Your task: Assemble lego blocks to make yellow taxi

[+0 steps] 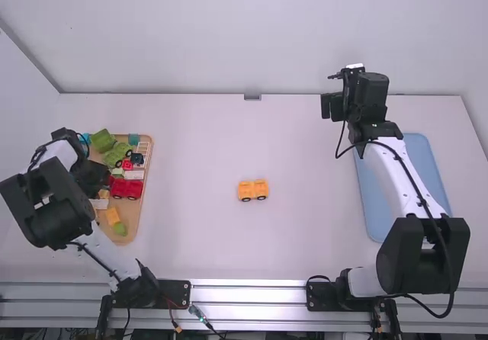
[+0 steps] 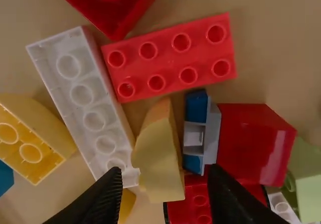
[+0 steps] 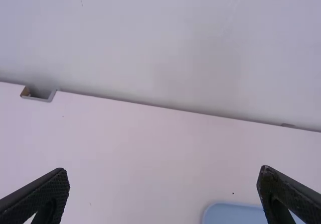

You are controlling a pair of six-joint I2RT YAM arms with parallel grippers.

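Observation:
My left gripper (image 1: 93,176) is over the wooden tray of blocks at the left. In the left wrist view my left gripper (image 2: 165,196) stands open, its two fingers on either side of a yellow sloped block (image 2: 159,153). Close by lie a white block (image 2: 83,96), a red block (image 2: 170,56) and a yellow block (image 2: 31,138). An orange-yellow car piece (image 1: 253,190) with dark wheels sits mid-table. My right gripper (image 1: 332,106) is held above the far right of the table; in the right wrist view my right gripper (image 3: 163,189) is open with nothing between its fingers.
The wooden tray (image 1: 131,222) holds several green, red, white and yellow blocks near the left table edge. A blue tray (image 1: 374,206) lies at the right, partly beneath the right arm. A wall rises behind the table's far edge.

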